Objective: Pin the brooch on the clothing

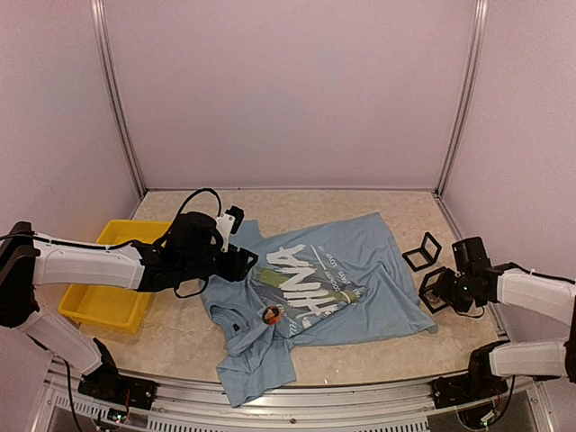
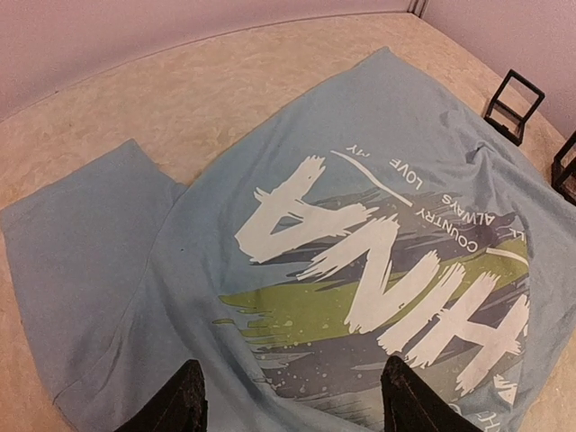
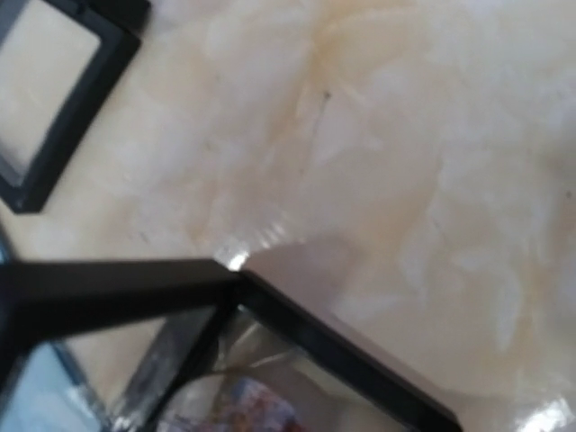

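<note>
Spread apart and empty, the left claw (image 2: 292, 409) hangs well above the T-shirt (image 2: 405, 117), with only printed cloth showing between its dark fingertips (image 2: 184, 403). Directly under it the light blue jersey looks thin, soft and matte. The white block lettering and green-yellow brush strokes form a patch that probably handles a little stiffer. Closing here would grip only air, well above the cloth and the smooth, pale marbled table (image 1: 360, 202). To the claw's right and nearer the arm bases, the cloth is rumpled into folds, and the brooch (image 1: 270, 314), small, round, orange and dark, sits on it. Whether its pin is through the fabric cannot be told. Being hard and tiny, it could skid off a fold or catch both layers. Behind the claw on its left lies a glossy yellow tray (image 1: 99, 301). Well off to its right stand light black frames (image 1: 420, 252), where the right claw (image 1: 450, 288), its grip unreadable in a blurred view, could topple one.
</note>
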Controlling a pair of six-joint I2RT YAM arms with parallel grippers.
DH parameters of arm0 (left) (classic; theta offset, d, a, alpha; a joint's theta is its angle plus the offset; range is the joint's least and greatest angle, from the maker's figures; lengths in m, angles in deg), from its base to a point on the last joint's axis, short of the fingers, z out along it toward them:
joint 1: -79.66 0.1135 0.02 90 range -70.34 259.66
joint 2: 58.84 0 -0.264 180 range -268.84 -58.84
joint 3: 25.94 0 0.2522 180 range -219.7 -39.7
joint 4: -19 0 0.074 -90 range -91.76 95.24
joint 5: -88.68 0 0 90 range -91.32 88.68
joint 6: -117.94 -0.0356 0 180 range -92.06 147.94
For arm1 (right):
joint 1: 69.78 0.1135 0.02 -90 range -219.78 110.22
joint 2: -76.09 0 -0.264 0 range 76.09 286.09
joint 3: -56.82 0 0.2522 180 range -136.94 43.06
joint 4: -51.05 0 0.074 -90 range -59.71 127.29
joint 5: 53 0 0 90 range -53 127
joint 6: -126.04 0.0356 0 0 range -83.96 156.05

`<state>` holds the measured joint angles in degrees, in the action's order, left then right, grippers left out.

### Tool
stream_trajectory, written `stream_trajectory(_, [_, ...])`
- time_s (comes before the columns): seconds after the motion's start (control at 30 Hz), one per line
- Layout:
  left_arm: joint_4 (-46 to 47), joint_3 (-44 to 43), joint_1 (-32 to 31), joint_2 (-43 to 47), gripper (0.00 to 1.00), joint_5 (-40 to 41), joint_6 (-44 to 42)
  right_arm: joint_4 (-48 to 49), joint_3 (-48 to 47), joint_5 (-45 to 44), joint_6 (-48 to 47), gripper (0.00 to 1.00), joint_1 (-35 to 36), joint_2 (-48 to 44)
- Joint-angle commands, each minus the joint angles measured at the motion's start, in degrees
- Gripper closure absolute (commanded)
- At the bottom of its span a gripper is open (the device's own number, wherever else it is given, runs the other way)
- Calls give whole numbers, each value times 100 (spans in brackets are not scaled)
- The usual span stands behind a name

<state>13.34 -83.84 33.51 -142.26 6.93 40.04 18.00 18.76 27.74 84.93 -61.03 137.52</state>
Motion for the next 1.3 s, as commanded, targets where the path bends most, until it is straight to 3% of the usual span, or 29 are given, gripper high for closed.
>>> stream_trajectory(0.0, [1,-63,-8,-26,38,-58,-87,51,83,136,-189,49,-66,58])
stream_trajectory(0.27, [-8,-55,-17,-36,38,-65,-106,298,20,291,-433,40,-59,586])
stream_trajectory(0.5, [-1,-58,-34,-15,38,-61,-136,217,-71,78,-619,40,41,903])
stream_trajectory(0.93, [0,-60,-60,-43,38,-98,-204,236,-132,-68,-433,57,61,1094])
stream_trajectory(1.27, [-32,-58,-140,-69,37,-13,-265,92,-187,-338,-396,75,65,702])
